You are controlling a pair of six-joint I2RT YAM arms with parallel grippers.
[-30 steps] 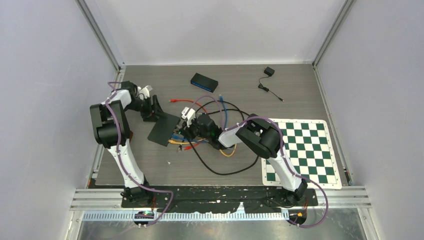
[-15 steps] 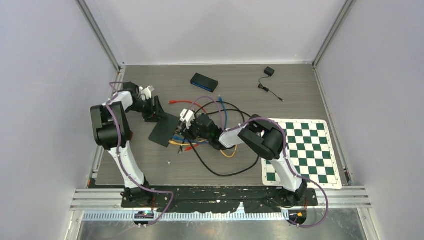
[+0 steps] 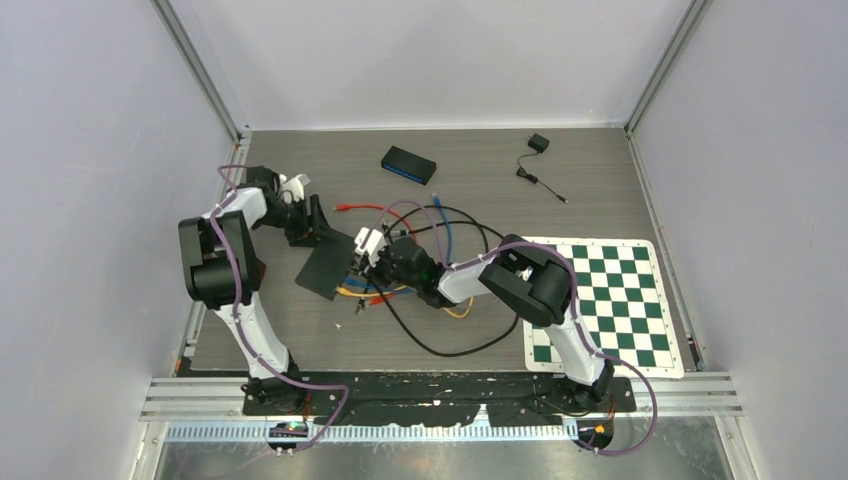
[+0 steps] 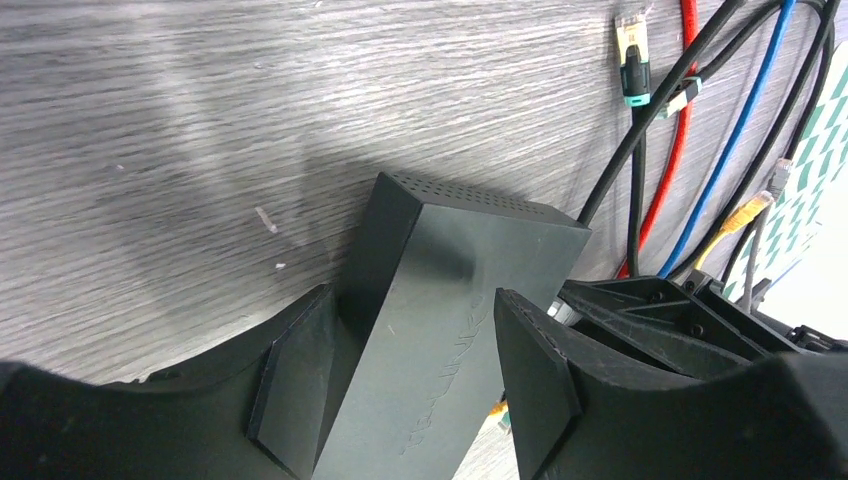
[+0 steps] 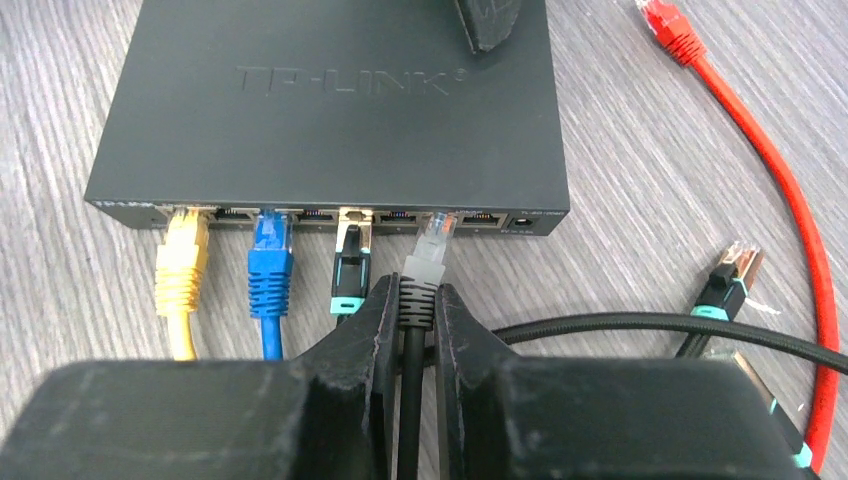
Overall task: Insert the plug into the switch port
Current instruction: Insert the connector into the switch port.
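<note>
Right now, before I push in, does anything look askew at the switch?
Yes. The plug in the right gripper leans to the right in the wrist view, while the black plug beside it sits straight in the switch. Its clear tip is only at the port mouth, so it looks misaligned.

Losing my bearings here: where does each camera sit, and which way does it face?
Top external: overhead, behind the robot, looking down at the table; left arm, right arm show.
Left wrist: looks along the left pincer, part open around the switch.
Right wrist: faces the switch's ports; right pincer grips the plug.
Shared: both wrists see switch, red cable.
</note>
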